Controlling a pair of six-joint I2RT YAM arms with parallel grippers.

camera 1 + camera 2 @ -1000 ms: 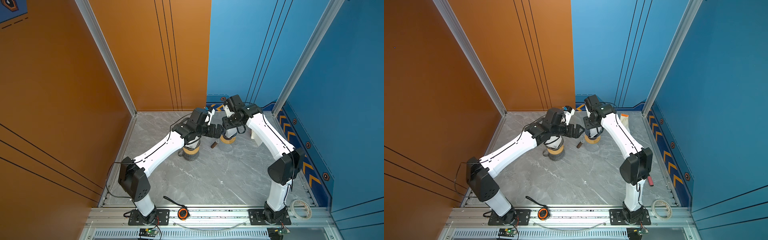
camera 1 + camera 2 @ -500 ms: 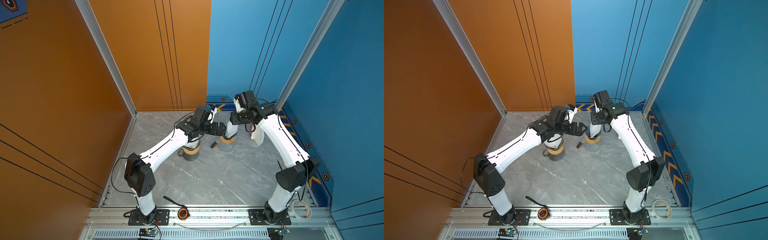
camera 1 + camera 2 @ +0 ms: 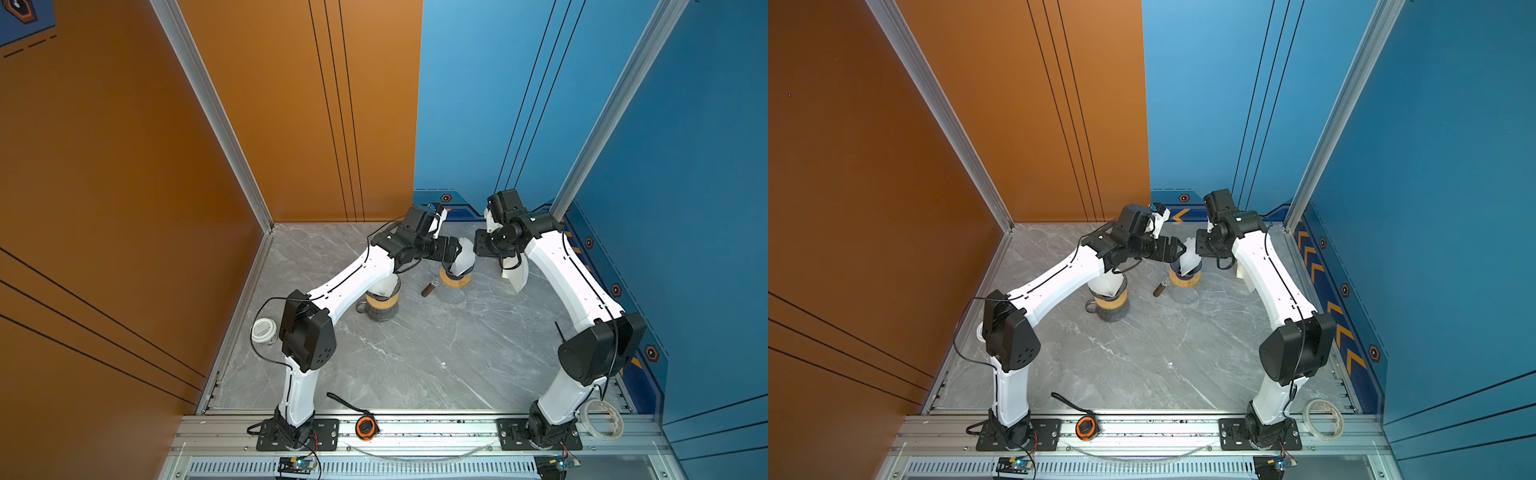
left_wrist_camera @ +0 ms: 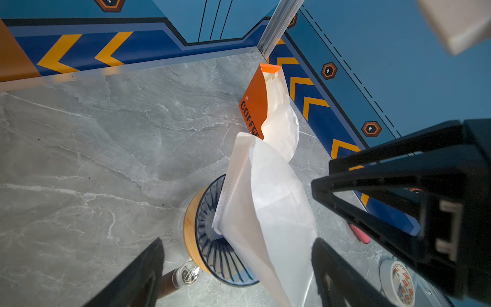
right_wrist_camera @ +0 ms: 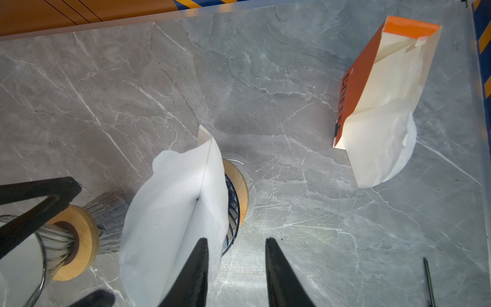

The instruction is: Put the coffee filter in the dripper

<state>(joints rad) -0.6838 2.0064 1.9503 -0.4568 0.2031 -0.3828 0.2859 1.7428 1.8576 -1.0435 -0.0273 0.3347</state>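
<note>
Over the last second your right arm (image 3: 573, 282) has drawn its wrist back from above the dripper (image 3: 455, 281) and swung its elbow outward. Your left arm (image 3: 353, 278) has brought its elbow in toward the dripper, uncovering a white lidded cup (image 3: 264, 330) well apart from the dripper on the left arm's side.

The coffee filter (image 4: 265, 207) stands in the dripper, pointed end down inside the ribbed blue cone. It leans to one side, mostly folded flat, and most of the paper rises above the rim.

Your left gripper (image 4: 236, 242) hangs just above the dripper with its jaws spread wide. The filter's upper part passes between them, close to one finger, and nothing is pinched. Your right gripper (image 5: 236, 240) faces it from the opposite side of the dripper, jaws partly apart with the paper's edge, the dripper's rim and bare table showing in the gap, but it holds nothing. One finger (image 5: 194, 273) overlaps the paper's outer face, and you cannot tell whether it touches.

A second dripper (image 3: 1111, 300), already carrying a white filter (image 3: 1106, 284), stands near the dripper under your left arm. The orange-and-white packet marked COFFEE (image 5: 377, 106) sits on the marble table (image 3: 415, 365) apart from the dripper on the right arm's side, white paper showing at its open end.
</note>
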